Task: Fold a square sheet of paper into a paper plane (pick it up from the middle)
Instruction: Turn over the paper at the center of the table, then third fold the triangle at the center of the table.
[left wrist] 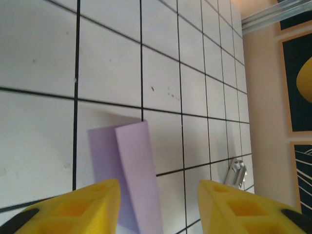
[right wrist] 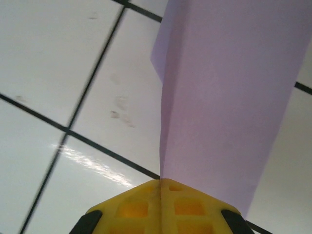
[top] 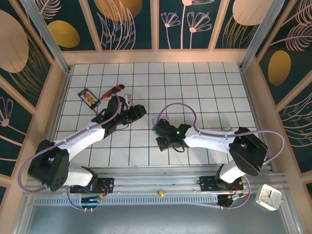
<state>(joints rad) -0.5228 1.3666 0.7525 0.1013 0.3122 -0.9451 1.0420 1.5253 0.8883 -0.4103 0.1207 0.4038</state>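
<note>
White gridded tabletop point(top: 209, 83) stretched away from the arm bases at the bottom of the overhead frame, with a small clock point(top: 268, 196) outside the rail at lower right. Near the centre, my right gripper point(right wrist: 161, 181) had its yellow fingers pressed together on the lower edge of the sheet of paper point(right wrist: 229, 97). The sheet was folded into a long lavender strip that climbed toward the upper right of that wrist view. Just beyond, the left gripper point(left wrist: 158, 195) hung with its fingers apart. The strip's end lay low in its view, nearer the finger at the frame's left; I could not tell whether they touched. I judged the paper feather-light, limp and easily creased or torn, so best taken gently along the stiffer folded crease. Farther off, upper left overhead, a red-orange utility knife point(top: 111, 91) and a black-framed card point(top: 89, 97) lay well apart from the work and blocked nothing. Botanical wall panels point(top: 129, 22) closed the far side.
</note>
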